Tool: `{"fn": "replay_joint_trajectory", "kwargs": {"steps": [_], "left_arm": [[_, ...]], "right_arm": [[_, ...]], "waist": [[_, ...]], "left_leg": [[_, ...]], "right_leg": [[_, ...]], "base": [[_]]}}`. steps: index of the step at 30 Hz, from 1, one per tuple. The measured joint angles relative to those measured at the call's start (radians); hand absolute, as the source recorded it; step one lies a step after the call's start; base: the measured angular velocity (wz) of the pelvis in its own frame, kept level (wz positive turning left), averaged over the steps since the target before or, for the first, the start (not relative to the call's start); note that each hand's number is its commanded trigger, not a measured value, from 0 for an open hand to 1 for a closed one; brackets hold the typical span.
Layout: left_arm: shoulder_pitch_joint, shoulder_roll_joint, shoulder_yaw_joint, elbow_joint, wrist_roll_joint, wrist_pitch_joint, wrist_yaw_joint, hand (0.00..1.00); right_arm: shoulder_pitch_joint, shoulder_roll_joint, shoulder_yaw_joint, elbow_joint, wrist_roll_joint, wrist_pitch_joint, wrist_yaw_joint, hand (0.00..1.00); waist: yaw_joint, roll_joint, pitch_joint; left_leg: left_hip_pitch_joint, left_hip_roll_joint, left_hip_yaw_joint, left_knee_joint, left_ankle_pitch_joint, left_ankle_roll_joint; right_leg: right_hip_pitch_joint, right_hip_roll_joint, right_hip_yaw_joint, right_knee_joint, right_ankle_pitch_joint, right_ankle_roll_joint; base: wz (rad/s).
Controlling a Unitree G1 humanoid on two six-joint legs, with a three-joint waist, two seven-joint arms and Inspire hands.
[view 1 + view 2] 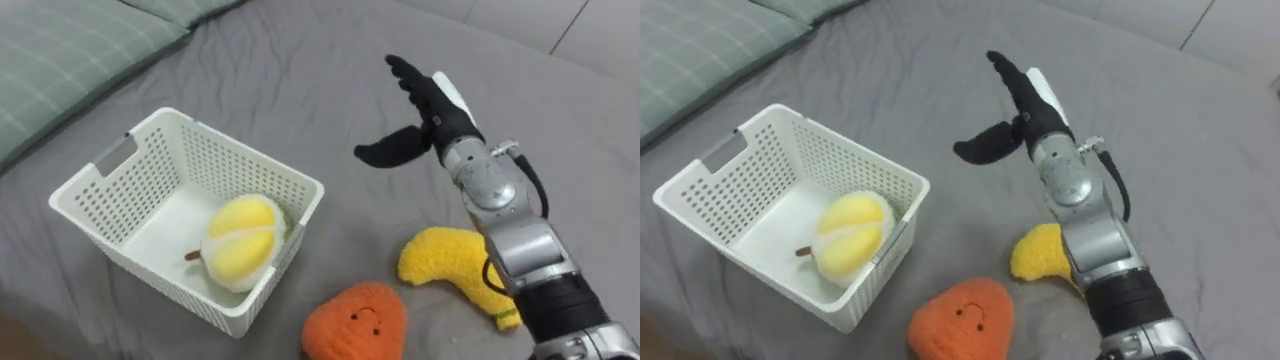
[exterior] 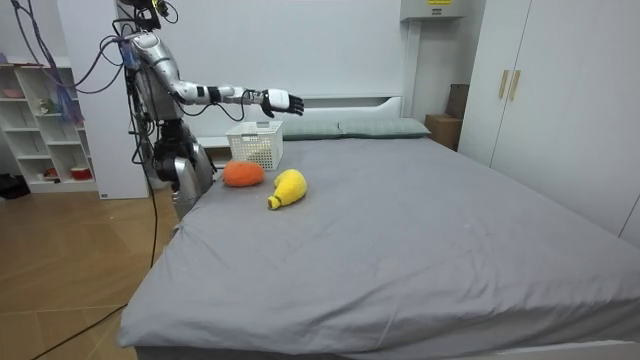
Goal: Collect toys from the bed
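The right hand point(image 1: 420, 115) hangs spread wide and empty over the grey bed point(image 1: 300, 60). A fuzzy orange toy point(image 1: 355, 322) and a curved yellow toy point(image 1: 450, 262) lie beside the perforated white basket point(image 1: 240, 145) (a round yellow plush point(image 1: 243, 240) sits inside).

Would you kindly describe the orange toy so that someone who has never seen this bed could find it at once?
On the grey bed stands a white lattice basket; just off its near corner lies the orange plush toy. Unlike the curved yellow plush toy beside it and the round yellow toy inside the basket, it is orange and bears a small face.
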Motion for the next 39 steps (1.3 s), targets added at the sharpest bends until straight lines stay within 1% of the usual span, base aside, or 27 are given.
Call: {"fn": "replay_joint_trajectory", "kwargs": {"steps": [1, 3, 4, 6, 7, 9, 11, 13, 14, 15, 16, 17, 19, 21, 22, 24, 25, 26, 28, 30, 32, 34, 36, 37, 38, 39], "left_arm": [[0.0, 0.0, 0.002, 0.005, -0.001, 0.0, 0.0, 0.0], [0.002, -0.001, 0.011, 0.013, -0.002, 0.0, -0.002, 0.0], [0.003, -0.001, 0.011, 0.013, -0.002, 0.0, -0.003, 0.0], [0.008, 0.002, 0.01, 0.01, -0.002, 0.0, -0.003, 0.0], [0.007, 0.005, 0.01, 0.011, -0.002, -0.005, -0.002, 0.0], [0.009, 0.009, 0.01, 0.017, -0.004, -0.01, 0.0, 0.0], [0.004, 0.011, 0.006, 0.017, -0.007, -0.01, 0.004, 0.0], [0.0, 0.023, -0.028, 0.017, -0.056, -0.01, 0.006, 0.0], [-0.002, 0.026, -0.041, 0.019, -0.073, -0.011, 0.006, 0.0], [-0.009, 0.028, -0.058, 0.034, -0.098, -0.012, 0.006, 0.0], [-0.017, 0.027, -0.06, 0.045, -0.109, -0.013, 0.006, 0.0], [-0.037, 0.029, -0.06, 0.071, -0.122, -0.012, 0.006, 0.0], [-0.079, 0.04, -0.063, 0.104, -0.124, -0.018, 0.006, 0.0], [-0.103, 0.054, -0.1, 0.126, -0.131, -0.029, 0.006, 0.0], [-0.108, 0.061, -0.126, 0.127, -0.15, -0.032, 0.006, 0.0], [-0.114, 0.063, -0.147, 0.127, -0.174, -0.041, 0.006, 0.0], [-0.119, 0.063, -0.152, 0.127, -0.183, -0.047, 0.006, 0.0], [-0.12, 0.064, -0.157, 0.127, -0.189, -0.052, 0.006, 0.0], [-0.127, 0.065, -0.168, 0.13, -0.203, -0.059, 0.005, 0.0], [-0.144, 0.065, -0.189, 0.14, -0.224, -0.061, 0.004, 0.0], [-0.153, 0.065, -0.206, 0.147, -0.222, -0.062, 0.002, 0.0], [-0.156, 0.064, -0.211, 0.147, -0.223, -0.072, -0.001, 0.0], [-0.161, 0.065, -0.212, 0.147, -0.232, -0.088, -0.003, 0.0], [-0.162, 0.065, -0.212, 0.147, -0.237, -0.091, -0.004, 0.0], [-0.162, 0.065, -0.213, 0.147, -0.237, -0.096, -0.006, 0.0], [-0.164, 0.065, -0.214, 0.147, -0.238, -0.098, -0.007, 0.0]], "right_arm": [[0.016, 0.0, -0.009, 0.005, 0.006, 0.0, -0.001, 0.0], [0.063, -0.003, -0.056, 0.024, 0.047, 0.002, -0.009, 0.0], [0.07, -0.006, -0.064, 0.027, 0.058, 0.002, -0.014, 0.0], [0.076, -0.022, -0.08, 0.062, 0.098, 0.002, -0.037, 0.0], [0.076, -0.036, -0.079, 0.079, 0.114, 0.001, -0.048, 0.0], [0.074, -0.051, -0.079, 0.127, 0.119, -0.003, -0.059, 0.0], [0.071, -0.051, -0.079, 0.191, 0.118, -0.004, -0.072, 0.0], [0.057, -0.052, -0.072, 0.275, 0.123, -0.004, -0.076, 0.0], [0.044, -0.052, -0.066, 0.305, 0.122, -0.004, -0.076, 0.0], [0.017, -0.053, -0.056, 0.366, 0.12, -0.004, -0.078, 0.0], [-0.001, -0.054, -0.05, 0.401, 0.118, -0.005, -0.083, 0.0], [-0.038, -0.054, -0.039, 0.471, 0.116, -0.009, -0.094, 0.0], [-0.107, -0.055, -0.038, 0.609, 0.117, -0.036, -0.112, 0.0], [-0.141, -0.06, -0.03, 0.69, 0.116, -0.045, -0.122, 0.0], [-0.153, -0.064, -0.002, 0.731, 0.116, -0.05, -0.125, 0.0], [-0.163, -0.066, 0.029, 0.789, 0.107, -0.065, -0.127, 0.0], [-0.17, -0.066, 0.039, 0.819, 0.088, -0.077, -0.132, 0.0], [-0.171, -0.067, 0.04, 0.825, 0.076, -0.08, -0.135, 0.0], [-0.182, -0.082, 0.041, 0.832, 0.042, -0.093, -0.145, 0.0], [-0.198, -0.096, 0.045, 0.843, 0.027, -0.098, -0.147, 0.0], [-0.215, -0.098, 0.048, 0.873, -0.001, -0.102, -0.154, 0.0], [-0.226, -0.098, 0.049, 0.889, -0.004, -0.105, -0.16, 0.0], [-0.231, -0.099, 0.049, 0.908, -0.003, -0.118, -0.182, 0.0], [-0.23, -0.098, 0.049, 0.913, -0.003, -0.12, -0.188, 0.08], [-0.23, -0.098, 0.049, 0.916, -0.003, -0.12, -0.195, 0.98], [-0.232, -0.099, 0.049, 0.916, -0.003, -0.12, -0.2, 1.0]], "waist": [[-0.008, -0.003, -0.0023], [-0.037, 0.006, 0.0012], [-0.041, 0.01, 0.0014], [-0.065, 0.021, -0.0034], [-0.065, 0.022, -0.0039], [-0.062, 0.017, -0.0033], [-0.062, 0.006, -0.0027], [-0.061, -0.014, -0.0015], [-0.062, -0.017, 0.0006], [-0.06, -0.02, 0.0007], [-0.057, -0.021, 0.001], [-0.056, -0.024, 0.003], [-0.049, -0.034, 0.011], [-0.042, -0.037, 0.014], [-0.033, -0.035, 0.016], [-0.027, -0.031, 0.0185], [-0.026, -0.028, 0.0231], [-0.024, -0.028, 0.0231], [-0.011, -0.025, 0.0264], [-0.009, -0.021, 0.0295], [-0.002, -0.02, 0.0308], [-0.001, -0.017, 0.0334], [-0.002, -0.016, 0.0346], [-0.002, -0.016, 0.0346], [-0.001, -0.016, 0.0347], [-0.001, -0.016, 0.0348]], "left_leg": [[0.0, 0.0, 0.002, 0.0, 0.0, 0.0], [-0.001, 0.001, 0.009, 0.0, 0.0, 0.0], [-0.001, 0.002, 0.014, 0.0, 0.0, 0.0], [0.001, 0.005, 0.026, -0.003, 0.0, 0.0], [0.001, 0.007, 0.034, -0.005, 0.0, 0.0], [0.004, 0.011, 0.045, -0.005, -0.001, -0.002], [0.0, 0.013, 0.046, -0.005, -0.002, -0.003], [-0.033, 0.016, 0.044, 0.003, -0.002, -0.005], [-0.041, 0.017, 0.045, 0.006, -0.002, -0.005], [-0.058, 0.018, 0.045, 0.01, -0.002, -0.005], [-0.069, 0.018, 0.046, 0.014, -0.002, -0.005], [-0.089, 0.019, 0.045, 0.028, -0.002, -0.005], [-0.148, 0.021, 0.032, 0.052, -0.001, -0.005], [-0.186, 0.021, 0.021, 0.062, 0.002, -0.005], [-0.2, 0.021, 0.019, 0.066, 0.003, -0.005], [-0.214, 0.02, 0.015, 0.066, 0.003, -0.005], [-0.223, 0.019, 0.009, 0.066, 0.003, -0.005], [-0.23, 0.019, 0.008, 0.066, 0.003, -0.005], [-0.253, 0.019, 0.004, 0.066, 0.003, -0.005], [-0.266, 0.019, -0.003, 0.068, 0.004, -0.005], [-0.273, 0.019, -0.003, 0.068, 0.004, -0.006], [-0.276, 0.018, -0.004, 0.068, 0.004, -0.006], [-0.284, 0.018, -0.004, 0.068, 0.004, -0.006], [-0.285, 0.018, -0.004, 0.068, 0.004, -0.006], [-0.286, 0.017, -0.004, 0.067, 0.004, -0.006], [-0.289, 0.017, -0.004, 0.067, 0.004, -0.005]], "right_leg": [[0.0, 0.0, 0.001, 0.0, 0.0, 0.0], [-0.005, 0.0, 0.003, 0.002, 0.001, 0.0], [-0.008, 0.0, 0.005, 0.003, 0.001, -0.001], [-0.015, 0.001, 0.015, 0.007, 0.002, -0.001], [-0.021, 0.003, 0.022, 0.013, 0.002, -0.001], [-0.023, 0.006, 0.026, 0.017, 0.002, -0.001], [-0.028, 0.008, 0.028, 0.019, 0.002, -0.001], [-0.056, 0.01, 0.026, 0.021, 0.005, -0.005], [-0.062, 0.01, 0.026, 0.021, 0.007, -0.007], [-0.079, 0.01, 0.025, 0.022, 0.01, -0.009], [-0.09, 0.01, 0.026, 0.025, 0.011, -0.01], [-0.111, 0.01, 0.024, 0.034, 0.011, -0.01], [-0.159, 0.01, 0.01, 0.037, 0.016, -0.015], [-0.187, 0.009, -0.006, 0.037, 0.019, -0.017], [-0.199, 0.009, -0.008, 0.036, 0.019, -0.017], [-0.212, 0.008, -0.012, 0.035, 0.019, -0.017], [-0.219, 0.008, -0.016, 0.034, 0.019, -0.017], [-0.227, 0.008, -0.017, 0.034, 0.019, -0.017], [-0.248, 0.008, -0.019, 0.035, 0.019, -0.017], [-0.26, 0.006, -0.027, 0.034, 0.019, -0.017], [-0.267, 0.007, -0.028, 0.034, 0.019, -0.017], [-0.269, 0.007, -0.031, 0.033, 0.019, -0.017], [-0.276, 0.004, -0.049, 0.033, 0.019, -0.017], [-0.277, 0.004, -0.054, 0.033, 0.019, -0.017], [-0.278, 0.003, -0.054, 0.034, 0.019, -0.017], [-0.282, 0.003, -0.056, 0.034, 0.019, -0.017]], "base": [[-0.05], [-0.1], [-0.17], [-0.2], [-0.17], [-0.14], [-0.04], [0.0], [0.0], [-0.03], [0.0], [0.04], [0.15], [0.16], [0.11], [0.07], [0.09], [0.06], [0.0], [0.05], [0.03], [0.0], [0.0], [0.0], [0.0], [0.0]]}}
